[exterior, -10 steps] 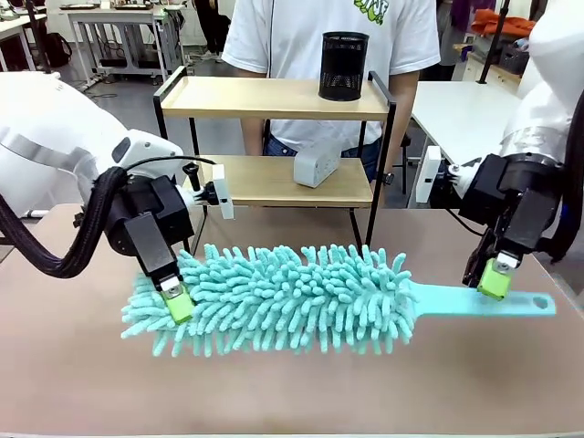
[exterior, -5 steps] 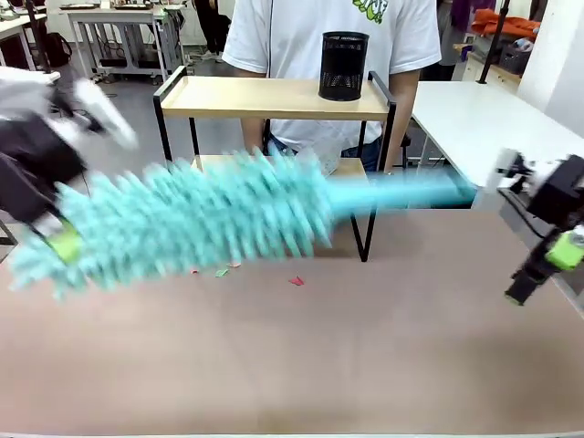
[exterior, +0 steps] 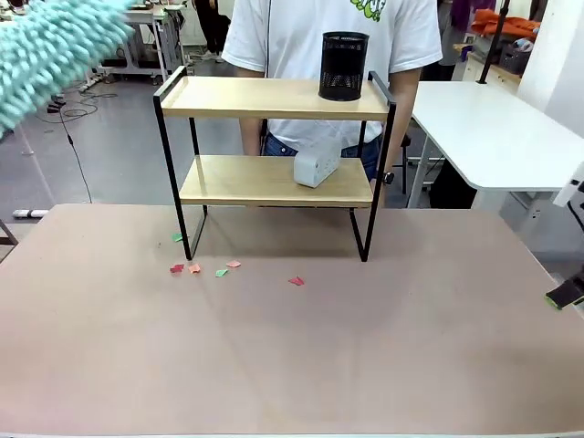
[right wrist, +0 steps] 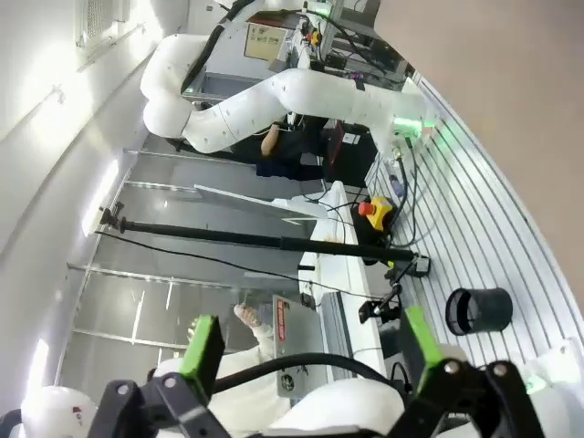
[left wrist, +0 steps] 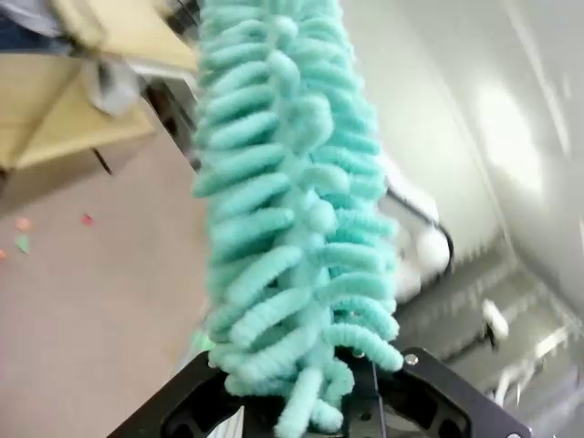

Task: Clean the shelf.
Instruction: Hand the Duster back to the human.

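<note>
The shelf [exterior: 274, 180], two light wooden boards in a thin black frame, stands at the table's far middle. It appears blurred in the left wrist view too, as the shelf [left wrist: 55, 119]. A fluffy turquoise duster [exterior: 50, 46] is up at the far left, blurred. In the left wrist view my left gripper [left wrist: 315, 411] is shut on the duster [left wrist: 292, 228], whose fluff hides the fingers. My right gripper [right wrist: 312, 339] is open with nothing between its green pads [right wrist: 203, 342]. In the front view its green tip [exterior: 558, 298] shows at the right edge.
A black mesh cup [exterior: 344, 66] stands on the top board and a white box [exterior: 317, 164] on the lower one. Small paper scraps [exterior: 205, 267] lie on the brown table by the shelf's left leg. A person in a white shirt [exterior: 292, 36] stands behind the shelf.
My right gripper let go of the duster's handle, opened and drew back to the right edge. My left arm swung the duster off the table, up and to the far left.
</note>
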{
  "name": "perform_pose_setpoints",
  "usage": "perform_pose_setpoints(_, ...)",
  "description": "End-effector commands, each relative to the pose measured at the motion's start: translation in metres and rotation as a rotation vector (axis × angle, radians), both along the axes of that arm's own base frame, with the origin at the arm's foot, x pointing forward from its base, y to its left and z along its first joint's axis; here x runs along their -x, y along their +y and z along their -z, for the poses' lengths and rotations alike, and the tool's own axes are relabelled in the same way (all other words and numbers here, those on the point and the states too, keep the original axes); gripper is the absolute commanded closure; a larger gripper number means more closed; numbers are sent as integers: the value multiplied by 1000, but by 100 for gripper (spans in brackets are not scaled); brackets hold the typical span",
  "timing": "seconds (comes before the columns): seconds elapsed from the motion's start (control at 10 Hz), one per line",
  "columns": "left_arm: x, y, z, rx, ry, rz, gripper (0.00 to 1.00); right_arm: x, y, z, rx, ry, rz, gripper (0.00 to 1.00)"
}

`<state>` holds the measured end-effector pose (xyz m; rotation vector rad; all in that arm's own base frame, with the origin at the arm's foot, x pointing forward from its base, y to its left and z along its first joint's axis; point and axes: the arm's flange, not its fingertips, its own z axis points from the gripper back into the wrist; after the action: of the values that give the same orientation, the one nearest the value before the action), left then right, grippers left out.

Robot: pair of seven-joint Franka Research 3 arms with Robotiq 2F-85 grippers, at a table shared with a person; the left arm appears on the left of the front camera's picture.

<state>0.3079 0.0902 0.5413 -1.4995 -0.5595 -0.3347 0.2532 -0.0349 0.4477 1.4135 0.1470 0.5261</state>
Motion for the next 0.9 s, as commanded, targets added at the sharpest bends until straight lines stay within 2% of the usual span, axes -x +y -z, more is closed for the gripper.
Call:
perform_pose_setpoints(0.0, -32, -16, 14, 77, 87, -220, 100, -2, 8, 1, 10, 5, -35, 0)
perform_pose_setpoints(0.1, -53, -15, 27, 45, 197, -273, 100, -2, 8, 1, 10, 5, -35, 0)
perform_pose_setpoints(0.2, -74, -16, 39, 32, 267, -283, 100, -2, 8, 1, 10, 5, -35, 0)
perform_pose_setpoints(0.3, -92, -16, 52, 3, 302, -349, 100, -2, 8, 1, 10, 5, -35, 0)
perform_pose_setpoints(0.5, -120, -17, 86, -26, 395, -400, 100, -2, 8, 1, 10, 5, -35, 0)
perform_pose_setpoints(0.6, -126, -16, 96, -22, 437, -419, 100, -2, 8, 1, 10, 5, -35, 0)
perform_pose_setpoints(0.8, -129, -19, 108, -30, 456, -416, 100, -2, 8, 1, 10, 5, -35, 0)
